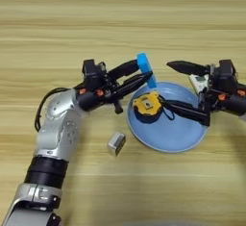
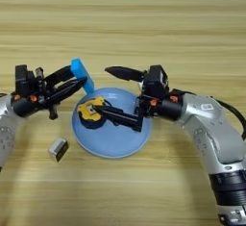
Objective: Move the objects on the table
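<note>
Here, blue bar (image 1: 145,69) tilted, upper-left to lower-right

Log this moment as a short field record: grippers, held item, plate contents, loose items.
left gripper: shut on the blue bar, raised at the blue plate's far-left rim
right gripper: open, fingers spread wide over the plate
in plate: yellow tape measure
loose on table: small grey block, left of the plate
white remote: partly hidden behind right gripper

The white remote control (image 1: 198,81) beside the blue plate (image 1: 167,141) is mostly hidden behind the right gripper (image 1: 190,93). The right arm is cut off past the plate in the left eye view.
</note>
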Controlling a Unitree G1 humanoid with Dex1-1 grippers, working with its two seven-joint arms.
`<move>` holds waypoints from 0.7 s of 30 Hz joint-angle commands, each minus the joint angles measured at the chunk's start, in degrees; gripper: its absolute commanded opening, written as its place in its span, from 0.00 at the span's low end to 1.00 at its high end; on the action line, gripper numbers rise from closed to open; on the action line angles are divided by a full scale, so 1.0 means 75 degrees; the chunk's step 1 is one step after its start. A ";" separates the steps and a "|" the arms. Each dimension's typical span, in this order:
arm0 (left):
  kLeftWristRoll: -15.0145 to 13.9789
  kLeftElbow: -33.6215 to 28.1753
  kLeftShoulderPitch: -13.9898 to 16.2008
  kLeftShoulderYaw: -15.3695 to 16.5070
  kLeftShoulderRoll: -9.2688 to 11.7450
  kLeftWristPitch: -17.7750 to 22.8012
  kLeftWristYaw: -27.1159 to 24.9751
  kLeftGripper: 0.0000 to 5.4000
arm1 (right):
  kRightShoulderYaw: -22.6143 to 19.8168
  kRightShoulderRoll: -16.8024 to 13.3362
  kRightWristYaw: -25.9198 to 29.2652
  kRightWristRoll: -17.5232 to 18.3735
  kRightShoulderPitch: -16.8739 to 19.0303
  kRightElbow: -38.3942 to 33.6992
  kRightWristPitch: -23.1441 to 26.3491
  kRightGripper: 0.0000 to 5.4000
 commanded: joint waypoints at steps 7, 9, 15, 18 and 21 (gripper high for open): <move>0.1090 0.1171 -0.0399 0.0413 0.0326 -0.0843 0.1158 0.26 | -0.0539 0.0474 -0.0877 -0.0079 -0.0455 0.0528 -0.0417 1.00; 0.1205 0.1310 -0.0409 0.0445 0.0391 -0.0876 0.1326 0.26 | -0.0605 0.0587 -0.1162 -0.0286 -0.0568 0.0795 -0.0634 1.00; 0.1735 0.1877 -0.0548 0.0463 0.0582 -0.1093 0.1832 0.26 | -0.0760 0.0931 -0.2026 -0.0902 -0.1020 0.1808 -0.1316 1.00; 0.1959 0.2093 -0.0641 0.0411 0.0673 -0.1110 0.1978 0.26 | -0.0740 0.0991 -0.2198 -0.1127 -0.1125 0.2137 -0.1564 1.00; 0.2155 0.2256 -0.0743 0.0371 0.0771 -0.1045 0.2071 0.26 | -0.0746 0.1026 -0.2335 -0.1309 -0.1209 0.2395 -0.1780 1.00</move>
